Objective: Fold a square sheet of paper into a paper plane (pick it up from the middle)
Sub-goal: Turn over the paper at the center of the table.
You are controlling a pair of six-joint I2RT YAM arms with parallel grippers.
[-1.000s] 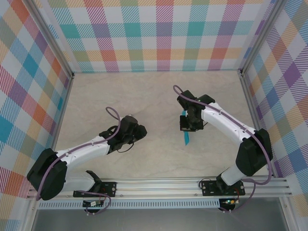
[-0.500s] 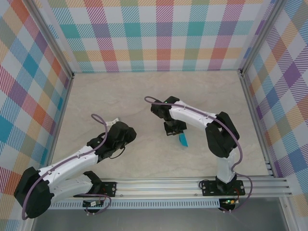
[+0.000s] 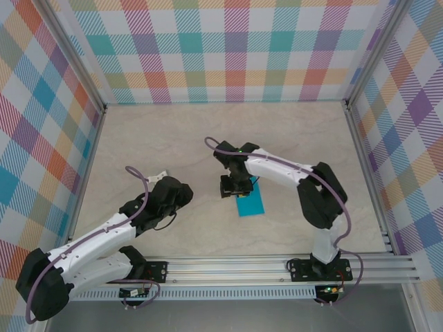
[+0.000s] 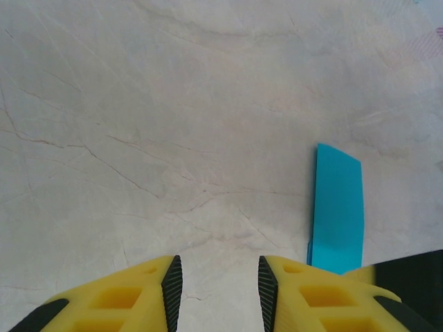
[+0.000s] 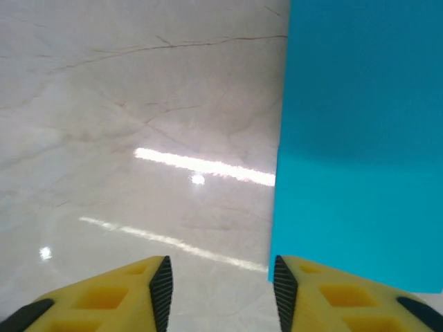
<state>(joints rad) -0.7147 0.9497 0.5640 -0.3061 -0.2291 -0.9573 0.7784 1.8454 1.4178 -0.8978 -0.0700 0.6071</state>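
The paper [image 3: 250, 203] lies flat and folded in half on the table [image 3: 173, 138], a narrow blue sheet with one edge turned slightly toward the arms' bases. The right claw [image 3: 232, 191] hangs by the paper's left edge, its jaws apart and empty. In the right wrist view [image 5: 220, 277] bare table shows between the jaws, and the paper's [image 5: 360, 138] left edge runs just beside the right-hand finger. The left claw [image 3: 178, 196] sits well to the left of the paper, also parted with nothing in it. From its wrist [image 4: 216, 277] the paper [image 4: 337, 211] appears ahead and to the right. The step in hand looks like taking the sheet from its middle, with one fold already made. To do that well, the right claw should shift off the edge until it is centred over the paper, then come straight down with both fingertips on the sheet. Closing slowly would buckle the thin paper into a small ridge it can pinch. A grab at the edge would likely just push the paper across the table. The left claw could come to the paper's left edge and pin it.
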